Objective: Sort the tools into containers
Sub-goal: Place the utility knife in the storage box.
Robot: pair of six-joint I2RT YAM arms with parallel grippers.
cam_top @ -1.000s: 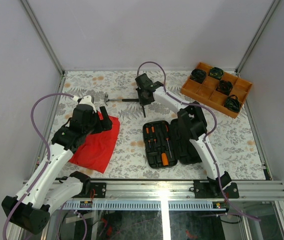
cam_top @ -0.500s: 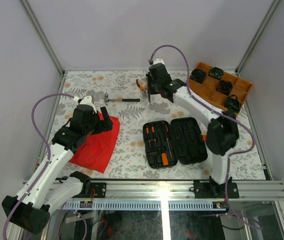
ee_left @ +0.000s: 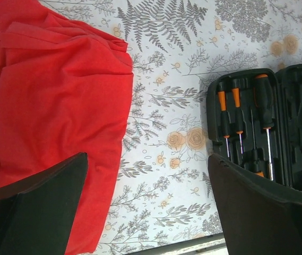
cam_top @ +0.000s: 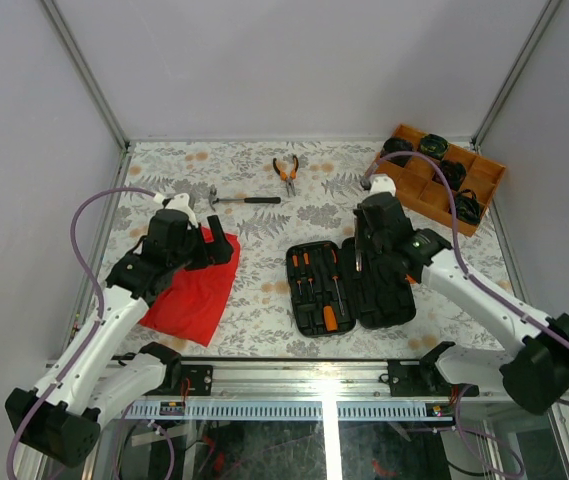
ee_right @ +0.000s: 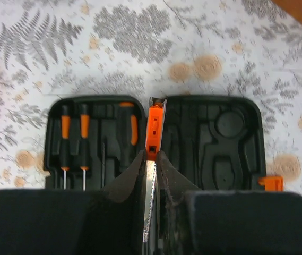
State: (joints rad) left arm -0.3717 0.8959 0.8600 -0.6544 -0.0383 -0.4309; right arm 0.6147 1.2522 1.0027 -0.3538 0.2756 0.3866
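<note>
The black clamshell tool case lies open at centre right, with orange-and-black screwdrivers in its left half. My right gripper hovers over the case's hinge, shut on a small orange-handled serrated blade. In the right wrist view that blade stands between the pads, above the case. Orange-handled pliers and a black-handled hammer lie on the table further back. My left gripper is open and empty over the edge of the red cloth. Its view shows the cloth and the case.
An orange compartment tray of black round items sits at the back right. The red cloth covers the left middle of the floral table. White walls stand close on three sides. The metal rail runs along the near edge.
My right arm swung back from the far middle of the table to above the open case, carrying the orange-handled blade. The left gripper's jaws spread wider.
</note>
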